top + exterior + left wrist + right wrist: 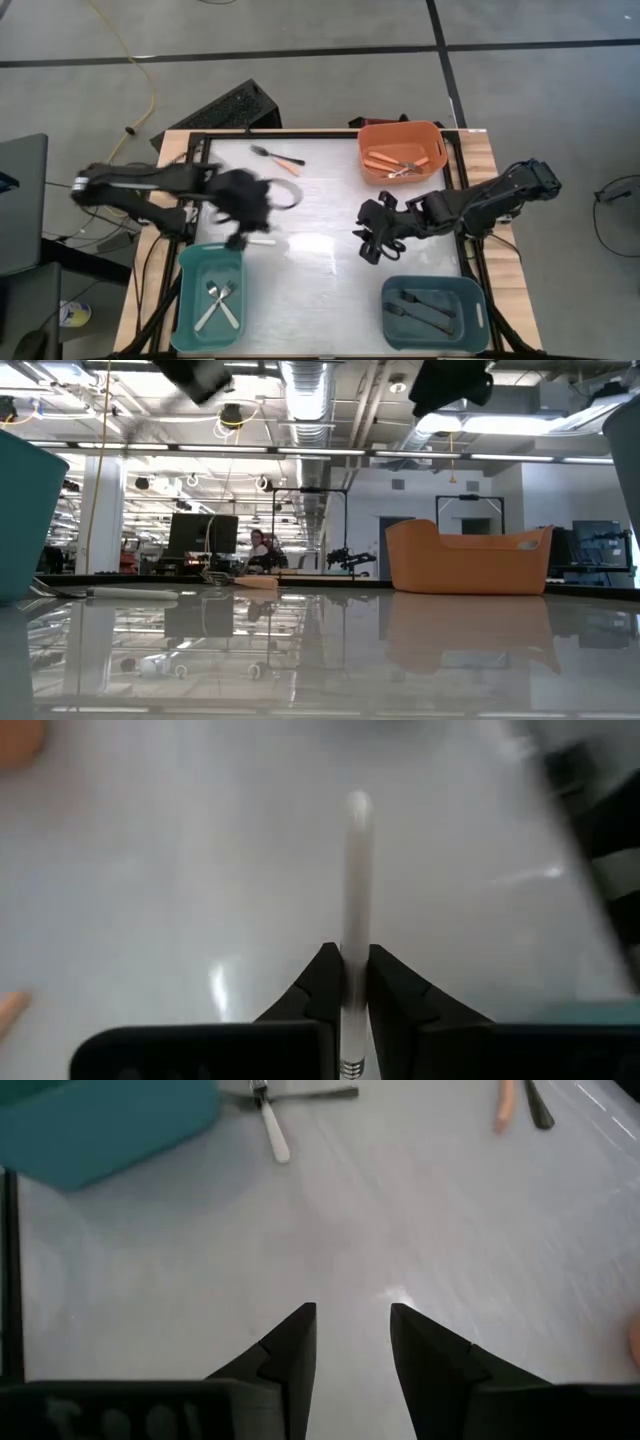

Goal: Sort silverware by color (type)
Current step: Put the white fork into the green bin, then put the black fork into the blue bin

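My left gripper (pixel 240 238) (pixel 350 952) hangs just off the far right corner of the left teal bin (pixel 210 300), shut on a white-handled piece of silverware (pixel 262 241). Two white-handled pieces lie crossed in that bin. An orange-handled fork (pixel 278 156) lies flat on the table near its far edge. Orange-handled pieces sit in the orange bin (pixel 402 150) (pixel 468 558), and black-handled ones in the right teal bin (pixel 433 310). My right gripper (pixel 365 240) (pixel 350 1340) is open over bare table near the middle, touching nothing. My left gripper pinches the white handle (pixel 352 975) between its two fingers, close to the metal neck (pixel 350 1066). The handle runs out past the fingertips, along the fingers, to its free end (pixel 358 805). Whether that end touches the table, I cannot tell.
The three bins stand at the near left, near right and far right of the white tabletop (pixel 330 215). The middle of the table between the arms is bare and glossy. A dark frame edges the table (pixel 300 133). A person sits far off in the room (pixel 262 545).
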Action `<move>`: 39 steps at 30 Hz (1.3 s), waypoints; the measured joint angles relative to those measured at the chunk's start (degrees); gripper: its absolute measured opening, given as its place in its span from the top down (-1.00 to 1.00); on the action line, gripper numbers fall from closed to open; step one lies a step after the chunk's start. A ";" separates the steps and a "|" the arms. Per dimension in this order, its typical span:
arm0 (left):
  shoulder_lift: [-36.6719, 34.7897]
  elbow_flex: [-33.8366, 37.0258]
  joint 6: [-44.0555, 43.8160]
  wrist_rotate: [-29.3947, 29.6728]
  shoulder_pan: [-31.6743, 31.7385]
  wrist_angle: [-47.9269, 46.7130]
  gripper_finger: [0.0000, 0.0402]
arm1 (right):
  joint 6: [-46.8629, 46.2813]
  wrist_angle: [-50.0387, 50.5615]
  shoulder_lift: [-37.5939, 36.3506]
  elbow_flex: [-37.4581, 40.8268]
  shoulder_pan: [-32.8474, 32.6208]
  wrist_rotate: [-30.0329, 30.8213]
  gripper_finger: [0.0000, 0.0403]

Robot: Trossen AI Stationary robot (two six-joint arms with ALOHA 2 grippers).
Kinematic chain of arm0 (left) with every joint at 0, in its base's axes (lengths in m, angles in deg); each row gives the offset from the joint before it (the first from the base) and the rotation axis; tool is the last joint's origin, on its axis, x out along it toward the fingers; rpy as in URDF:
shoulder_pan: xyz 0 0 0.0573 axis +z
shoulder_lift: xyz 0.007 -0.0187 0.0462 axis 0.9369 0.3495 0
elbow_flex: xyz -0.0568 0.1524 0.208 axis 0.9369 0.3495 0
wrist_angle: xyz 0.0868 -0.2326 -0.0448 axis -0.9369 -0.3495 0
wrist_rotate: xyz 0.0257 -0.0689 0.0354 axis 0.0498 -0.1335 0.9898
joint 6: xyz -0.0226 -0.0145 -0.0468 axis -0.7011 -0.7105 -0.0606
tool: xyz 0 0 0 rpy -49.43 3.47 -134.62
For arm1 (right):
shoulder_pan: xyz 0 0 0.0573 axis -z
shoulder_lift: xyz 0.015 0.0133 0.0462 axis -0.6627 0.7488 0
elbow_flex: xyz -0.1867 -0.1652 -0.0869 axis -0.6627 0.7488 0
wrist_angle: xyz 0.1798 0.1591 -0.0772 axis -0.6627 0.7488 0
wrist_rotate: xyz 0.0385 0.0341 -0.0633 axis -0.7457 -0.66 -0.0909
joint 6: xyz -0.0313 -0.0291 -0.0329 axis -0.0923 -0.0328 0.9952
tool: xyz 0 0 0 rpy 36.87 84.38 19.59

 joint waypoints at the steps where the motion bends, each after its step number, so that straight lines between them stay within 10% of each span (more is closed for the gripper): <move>1: -3.38 1.45 -1.40 0.26 -2.44 1.01 0.95 | 0.22 -0.96 0.31 0.00 0.41 0.00 0.25; 10: -25.22 19.80 -19.73 17.10 -31.29 4.96 0.95 | 1.82 -3.42 0.57 0.07 5.83 0.00 0.25; 17: -22.94 25.63 -18.69 30.25 -49.37 5.13 0.93 | -0.77 -5.21 0.57 0.07 8.64 -0.17 0.25; 24: -13.29 26.20 -12.04 26.54 -53.90 1.55 0.84 | -3.52 -5.20 0.57 0.04 8.12 -1.86 0.25; 39: -11.78 16.10 -11.62 22.90 -53.94 0.64 -0.07 | 3.89 -0.39 0.57 -0.02 6.65 -3.98 0.25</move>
